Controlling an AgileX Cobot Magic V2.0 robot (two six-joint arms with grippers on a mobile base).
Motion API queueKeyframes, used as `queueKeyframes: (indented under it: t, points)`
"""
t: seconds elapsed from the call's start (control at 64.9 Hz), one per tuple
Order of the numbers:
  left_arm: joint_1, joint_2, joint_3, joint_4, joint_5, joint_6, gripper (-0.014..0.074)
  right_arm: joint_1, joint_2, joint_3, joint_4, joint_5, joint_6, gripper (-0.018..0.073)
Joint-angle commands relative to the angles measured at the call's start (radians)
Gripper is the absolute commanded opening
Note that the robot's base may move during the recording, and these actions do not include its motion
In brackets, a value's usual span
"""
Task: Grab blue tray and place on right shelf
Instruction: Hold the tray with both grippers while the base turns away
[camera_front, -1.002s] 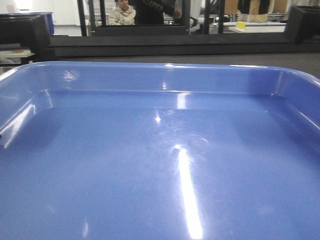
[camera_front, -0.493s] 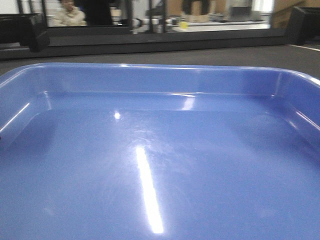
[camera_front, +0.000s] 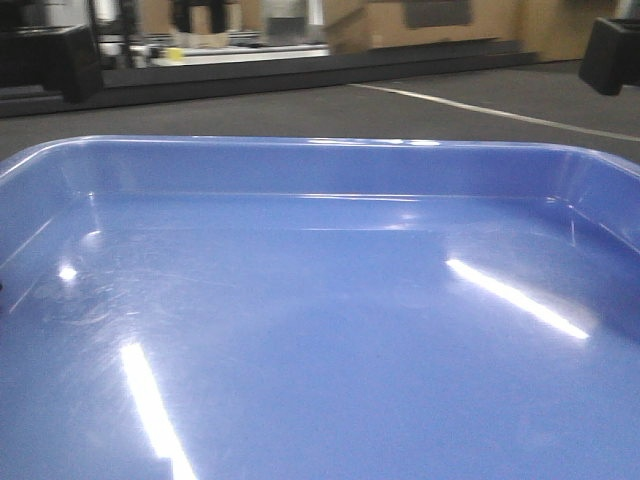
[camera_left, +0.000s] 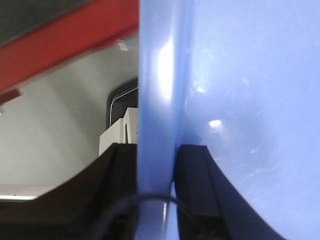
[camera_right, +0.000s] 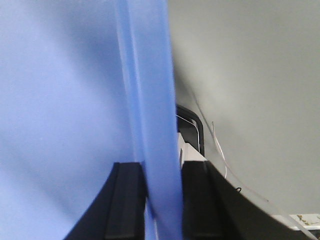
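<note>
Blue tray (camera_front: 320, 330) fills the front view, held level in the air above a dark floor (camera_front: 250, 115) crossed by a pale painted line (camera_front: 500, 115). Nothing lies in it. Each wrist view shows a side rim of the tray pinched between two black fingers. The left gripper (camera_left: 156, 172) is clamped on the left rim, with a red frame (camera_left: 65, 40) showing beyond it. The right gripper (camera_right: 162, 187) is clamped on the opposite rim. The step in hand looks like the carry: the tray is gripped on both sides and off any bench, and the right shelf is in none of the views. Next the shelf must come into sight ahead. Both arms would then need to move as one, keeping the tray flat and their spacing fixed so that neither rim slips and the plastic does not bow, before setting it down and letting go.
</note>
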Motion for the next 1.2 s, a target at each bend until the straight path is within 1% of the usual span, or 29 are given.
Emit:
queueKeyframes:
  t: [0.0,1.187]
  points:
    - [-0.009,-0.024,-0.020,-0.012,0.054,-0.011,0.0072,-0.002,-0.024,-0.023,-0.023,-0.023,0.007,0.0264]
    - [-0.009,-0.024,-0.020,-0.013,0.066,-0.011,0.0072,-0.002,-0.024,-0.023,-0.023,-0.023,0.007,0.0264]
